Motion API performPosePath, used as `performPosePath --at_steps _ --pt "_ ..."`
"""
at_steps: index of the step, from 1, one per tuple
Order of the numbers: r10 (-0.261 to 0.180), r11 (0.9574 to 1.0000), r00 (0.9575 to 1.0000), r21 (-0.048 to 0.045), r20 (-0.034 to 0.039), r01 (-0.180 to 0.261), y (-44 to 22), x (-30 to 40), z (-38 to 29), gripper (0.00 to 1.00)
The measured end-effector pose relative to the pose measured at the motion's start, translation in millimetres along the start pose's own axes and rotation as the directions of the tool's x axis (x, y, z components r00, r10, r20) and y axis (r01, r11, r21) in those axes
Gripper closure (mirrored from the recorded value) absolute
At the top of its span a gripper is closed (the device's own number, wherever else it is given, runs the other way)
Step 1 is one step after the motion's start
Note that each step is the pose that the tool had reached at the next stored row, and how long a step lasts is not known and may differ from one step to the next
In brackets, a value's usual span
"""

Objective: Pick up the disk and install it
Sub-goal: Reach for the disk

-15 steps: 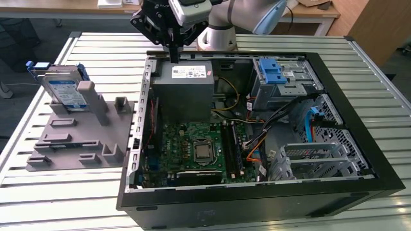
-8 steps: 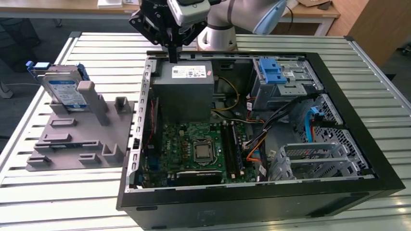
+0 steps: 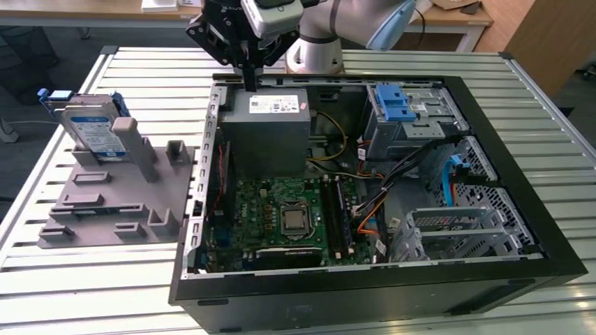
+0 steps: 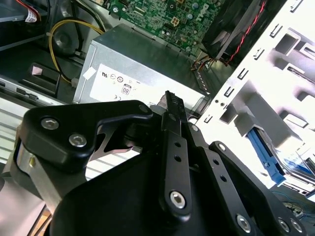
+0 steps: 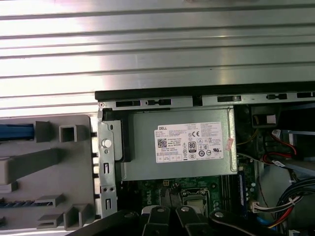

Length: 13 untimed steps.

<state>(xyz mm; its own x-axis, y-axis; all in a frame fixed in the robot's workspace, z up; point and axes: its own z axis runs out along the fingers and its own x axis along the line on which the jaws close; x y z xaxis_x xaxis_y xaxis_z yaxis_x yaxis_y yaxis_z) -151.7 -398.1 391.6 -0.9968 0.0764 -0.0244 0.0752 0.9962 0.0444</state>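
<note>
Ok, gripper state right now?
Gripper: closed, holding nothing, above the power supply box; the disk sits in the grey stand.

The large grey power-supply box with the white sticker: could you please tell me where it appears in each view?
Exterior view: grey power-supply box inside the open black computer case, below the shut gripper.
Second wrist view: mid-picture, just beyond the gripper.
First wrist view: mid-picture, sticker facing the camera.
Shared landmark: the green motherboard adjoining it.
</note>
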Motion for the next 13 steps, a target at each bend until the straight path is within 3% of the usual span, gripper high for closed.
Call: performPosePath --at_steps 13 --pt "0.0 1.0 1.0 0.0001 0.0 0.0 -0.2 3.0 0.1 0.89"
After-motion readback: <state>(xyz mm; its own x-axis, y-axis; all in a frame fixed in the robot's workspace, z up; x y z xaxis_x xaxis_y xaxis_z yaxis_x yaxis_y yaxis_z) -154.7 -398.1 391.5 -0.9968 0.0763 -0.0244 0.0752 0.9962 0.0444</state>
